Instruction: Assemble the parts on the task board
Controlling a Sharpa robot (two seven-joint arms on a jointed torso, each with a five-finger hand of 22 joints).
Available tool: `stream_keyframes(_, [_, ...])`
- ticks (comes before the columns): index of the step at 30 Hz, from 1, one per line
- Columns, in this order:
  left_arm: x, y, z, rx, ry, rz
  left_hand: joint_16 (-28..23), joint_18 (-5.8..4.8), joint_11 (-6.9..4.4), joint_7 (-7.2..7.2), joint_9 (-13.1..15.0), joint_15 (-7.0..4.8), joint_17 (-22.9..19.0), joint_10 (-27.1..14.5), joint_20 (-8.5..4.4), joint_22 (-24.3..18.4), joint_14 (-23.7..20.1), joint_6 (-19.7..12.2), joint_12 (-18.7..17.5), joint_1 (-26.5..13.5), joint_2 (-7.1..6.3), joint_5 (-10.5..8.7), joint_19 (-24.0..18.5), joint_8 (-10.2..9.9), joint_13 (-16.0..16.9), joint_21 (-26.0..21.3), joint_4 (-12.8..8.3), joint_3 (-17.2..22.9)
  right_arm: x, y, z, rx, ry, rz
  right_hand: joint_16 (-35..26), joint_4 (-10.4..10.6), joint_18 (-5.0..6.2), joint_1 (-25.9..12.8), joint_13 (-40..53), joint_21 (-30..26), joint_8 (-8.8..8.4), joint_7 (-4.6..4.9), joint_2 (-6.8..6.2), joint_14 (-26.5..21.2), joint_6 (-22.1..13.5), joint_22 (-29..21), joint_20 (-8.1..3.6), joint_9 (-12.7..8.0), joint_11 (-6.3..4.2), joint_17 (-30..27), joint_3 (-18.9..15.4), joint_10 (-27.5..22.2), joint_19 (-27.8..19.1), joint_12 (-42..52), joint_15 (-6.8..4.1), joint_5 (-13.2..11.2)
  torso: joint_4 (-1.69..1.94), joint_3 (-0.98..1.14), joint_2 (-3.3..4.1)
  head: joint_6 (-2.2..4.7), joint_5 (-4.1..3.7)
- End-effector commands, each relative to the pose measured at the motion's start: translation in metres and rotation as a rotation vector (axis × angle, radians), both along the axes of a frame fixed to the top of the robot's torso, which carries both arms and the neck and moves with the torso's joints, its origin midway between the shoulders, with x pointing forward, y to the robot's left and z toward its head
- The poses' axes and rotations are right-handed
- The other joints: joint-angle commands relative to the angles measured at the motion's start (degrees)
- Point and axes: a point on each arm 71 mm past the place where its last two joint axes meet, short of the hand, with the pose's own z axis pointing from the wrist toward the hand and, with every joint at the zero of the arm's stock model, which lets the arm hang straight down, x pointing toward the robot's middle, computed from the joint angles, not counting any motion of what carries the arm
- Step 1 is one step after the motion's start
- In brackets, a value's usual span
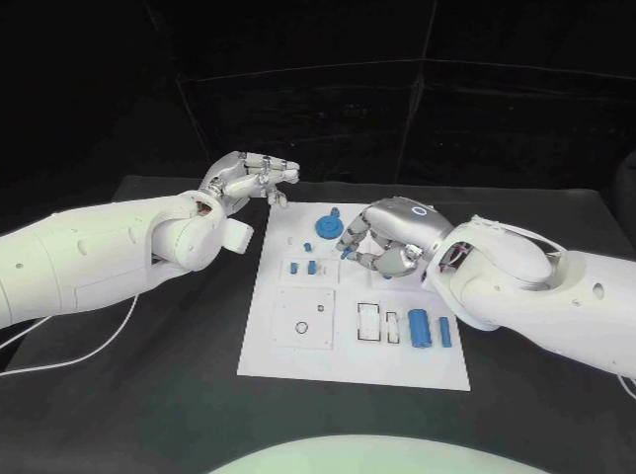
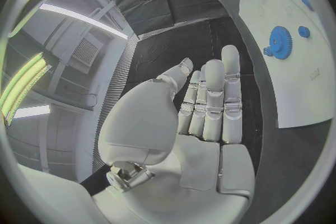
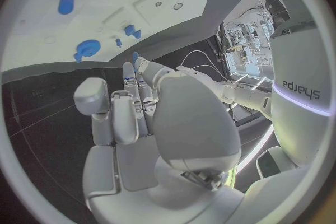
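Blue part in hand: a small blue piece [image 3: 134, 57] shows at the fingertips of the right hand [image 1: 379, 244], which appears to pinch it; whether it is firmly seated between the fingers I cannot tell.
Right hand: fingers curled together, held over the far half of the task board [image 1: 350, 365].
Nearest neighbours: the blue gear [image 1: 327, 227] stands just beyond that hand's fingertips; two small blue pegs [image 1: 307, 267] sit just to its inner side on the board.
Further parts: two blue cylinders [image 1: 430, 328] lie on the near part of the board, back toward the right wrist and well apart from the fingers.
Left hand: hovers off the board's far corner, beyond the gear [image 2: 280, 42], fingers [image 2: 213, 102] straight and pressed side by side, holding nothing.
Step, as I judge it: carrying the pinched piece toward its place on the board.
Doing it well: lower it upright and slowly, keep the fingertips clear of the gear's teeth and the standing pegs, and release only once it sits flush.
Risk: a tilted piece would likely jam or roll off the board.
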Motion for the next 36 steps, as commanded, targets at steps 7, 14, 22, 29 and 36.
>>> stream_keyframes(7, [-0.001, -0.007, 0.001, -0.014, 0.002, -0.025, 0.0, 0.68, 0.23, -0.08, -0.1, 0.10, -0.1, -0.3, 0.32, -0.1, -0.4, -0.3, -0.2, 0.1, 0.12, -0.04, 0.3, -0.1, 0.0, -0.2, 0.4, -0.1, -0.011, 0.027, -0.031, -0.081, 0.044, 0.079, 0.2, 0.0, -0.63, -0.9, 0.0, 0.0, -0.46, 0.04, -0.03, 3.0, 0.2, -0.3, 0.04, 0.0, 0.16, -0.1, 0.4, 0.2, -0.1, -0.4, -0.11, -0.5, 0.10, -0.13, 0.06, -0.58, 0.28])
stream_keyframes(14, [-0.001, -0.010, 0.001, -0.016, 0.002, -0.030, 0.0, 0.68, 0.24, -0.07, -0.1, 0.11, -0.1, -0.3, 0.32, -0.1, -0.4, -0.4, -0.2, 0.0, 0.13, -0.04, 0.3, -0.1, 0.0, -0.2, 0.4, -0.1, -0.018, 0.039, -0.050, -0.128, 0.073, 0.104, 0.2, -0.2, -0.61, -0.9, 0.0, 0.0, -0.52, 0.04, -0.04, 2.9, 0.2, -0.4, 0.05, 0.0, 0.15, -0.2, 0.5, 0.2, -0.2, -0.4, -0.10, -0.5, -0.03, 0.11, 0.09, -0.86, 0.68])
stream_keyframes(22, [-0.002, -0.011, 0.001, -0.018, 0.005, -0.036, 0.1, 0.68, 0.25, -0.06, -0.1, 0.12, -0.1, -0.3, 0.33, -0.1, -0.4, -0.4, -0.2, 0.0, 0.17, -0.04, 0.3, -0.1, 0.0, -0.3, 0.5, -0.1, -0.017, 0.044, -0.058, -0.158, 0.082, 0.099, 0.2, -0.2, -0.59, -0.9, 0.0, 0.0, -0.56, 0.05, -0.05, 2.9, 0.2, -0.4, 0.06, -0.1, 0.16, -0.2, 0.6, 0.2, -0.3, -0.5, -0.10, -0.5, -0.02, 0.06, 0.11, -1.29, 1.31])
stream_keyframes(29, [-0.002, -0.011, 0.001, -0.018, 0.005, -0.036, 0.1, 0.69, 0.25, -0.06, 0.0, 0.12, -0.2, -0.4, 0.34, -0.1, -0.3, -0.4, -0.2, 0.0, 0.21, -0.03, 0.3, -0.1, 0.0, -0.3, 0.5, -0.1, -0.016, 0.045, -0.061, -0.172, 0.079, 0.090, 0.2, -0.4, -0.57, -0.9, 0.0, -0.1, -0.64, 0.07, -0.08, 2.9, 0.1, -0.5, 0.07, -0.1, 0.18, -0.2, 0.6, 0.1, -0.3, -0.5, -0.09, -0.3, -0.06, 0.08, 0.10, -1.48, 1.48])
stream_keyframes(36, [-0.002, -0.010, 0.001, -0.017, 0.007, -0.036, 0.1, 0.69, 0.28, -0.04, 0.0, 0.14, -0.2, -0.4, 0.36, -0.2, -0.3, -0.5, -0.2, -0.1, 0.24, -0.04, 0.3, -0.1, 0.0, -0.3, 0.6, -0.1, -0.015, 0.046, -0.063, -0.189, 0.084, 0.087, 0.2, -0.4, -0.57, -0.9, 0.0, -0.1, -0.65, 0.08, -0.08, 2.9, 0.1, -0.5, 0.07, -0.1, 0.19, -0.2, 0.6, 0.1, -0.3, -0.5, -0.09, -0.3, -0.04, 0.08, 0.10, -1.59, 1.63])
